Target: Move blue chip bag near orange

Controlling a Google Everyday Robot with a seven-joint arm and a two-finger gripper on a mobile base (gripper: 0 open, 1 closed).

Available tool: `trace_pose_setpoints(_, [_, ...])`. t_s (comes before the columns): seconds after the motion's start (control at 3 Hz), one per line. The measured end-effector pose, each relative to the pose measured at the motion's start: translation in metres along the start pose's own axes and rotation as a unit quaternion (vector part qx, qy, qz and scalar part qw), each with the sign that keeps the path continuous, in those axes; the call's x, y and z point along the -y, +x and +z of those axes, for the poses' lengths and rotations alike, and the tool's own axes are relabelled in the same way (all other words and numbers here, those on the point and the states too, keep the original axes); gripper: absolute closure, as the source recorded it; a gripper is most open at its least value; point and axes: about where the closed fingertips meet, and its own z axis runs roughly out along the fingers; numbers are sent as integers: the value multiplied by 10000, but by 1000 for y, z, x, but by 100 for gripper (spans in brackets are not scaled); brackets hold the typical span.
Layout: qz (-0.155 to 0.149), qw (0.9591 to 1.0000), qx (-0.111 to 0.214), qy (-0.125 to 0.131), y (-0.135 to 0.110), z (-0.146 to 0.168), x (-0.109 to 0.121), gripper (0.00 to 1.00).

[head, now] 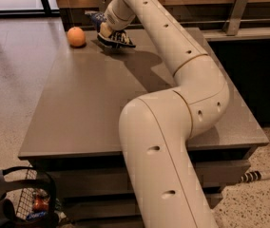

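Note:
The orange sits at the far left corner of the grey table. The blue chip bag is just right of it, still in my opening gripper, partly hidden behind my wrist; a large navy-and-white part shows. My gripper is at the end of the white arm, low over the table's far edge, right of the orange and at the bag's near side. The bag's contact with the gripper is partly visible.
My white arm crosses the right half of the table. A wood-panelled wall and a metal rail run behind the table. A wire basket with items stands on the floor at the lower left.

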Motion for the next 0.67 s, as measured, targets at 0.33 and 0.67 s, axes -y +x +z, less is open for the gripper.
trace_pose_setpoints(0.33, [-2,10000,-22,-21,1,4,-2,30])
trace_pose_setpoints(0.67, [-6,10000,-64,-59,4,12,-5,0])
